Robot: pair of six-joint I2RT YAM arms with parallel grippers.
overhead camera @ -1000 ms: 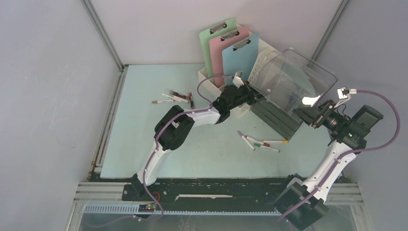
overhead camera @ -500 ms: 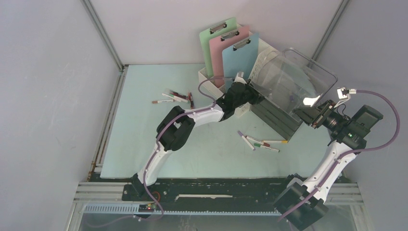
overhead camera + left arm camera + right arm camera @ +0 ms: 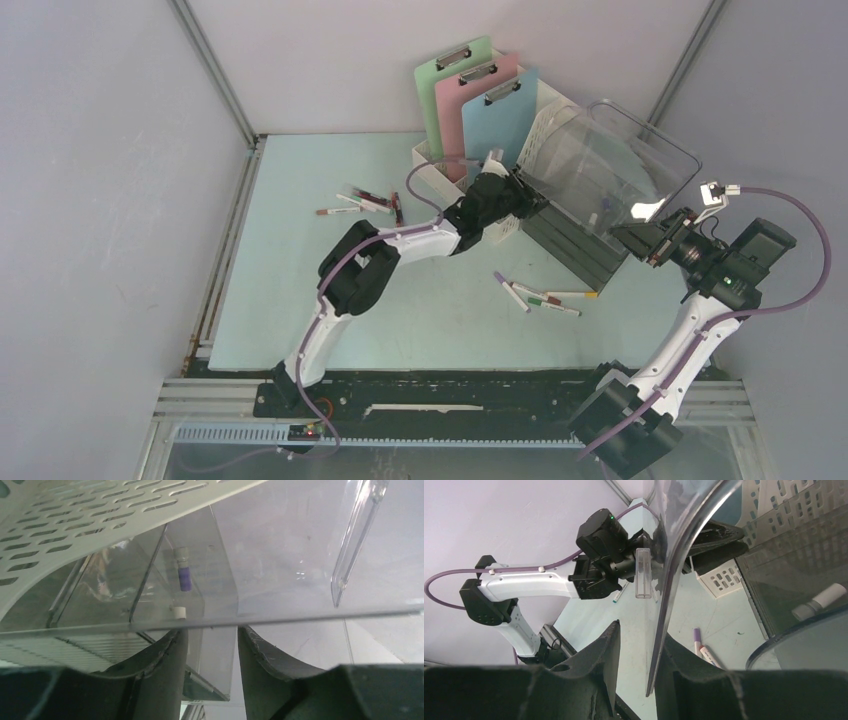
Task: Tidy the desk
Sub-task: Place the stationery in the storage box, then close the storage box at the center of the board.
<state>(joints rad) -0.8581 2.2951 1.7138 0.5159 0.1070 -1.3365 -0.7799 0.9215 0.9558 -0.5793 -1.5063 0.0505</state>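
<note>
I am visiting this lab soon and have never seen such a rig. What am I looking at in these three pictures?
Two robot arms are bolted at the near edge of a pale blue desk. The wide picture comes from a fixed camera above and behind them. The other two come from a small camera on each wrist, so the dark shapes at the bottom are that arm's own fingers. Loose markers lie on the desk in a left bunch and a right bunch. At the back, three clipboards stand in a white basket. The right gripper is shut on the clear lid of a storage box and holds it open. The left gripper is at the box's other edge, fingers apart, gripping nothing. A purple marker shows inside the box.
</note>
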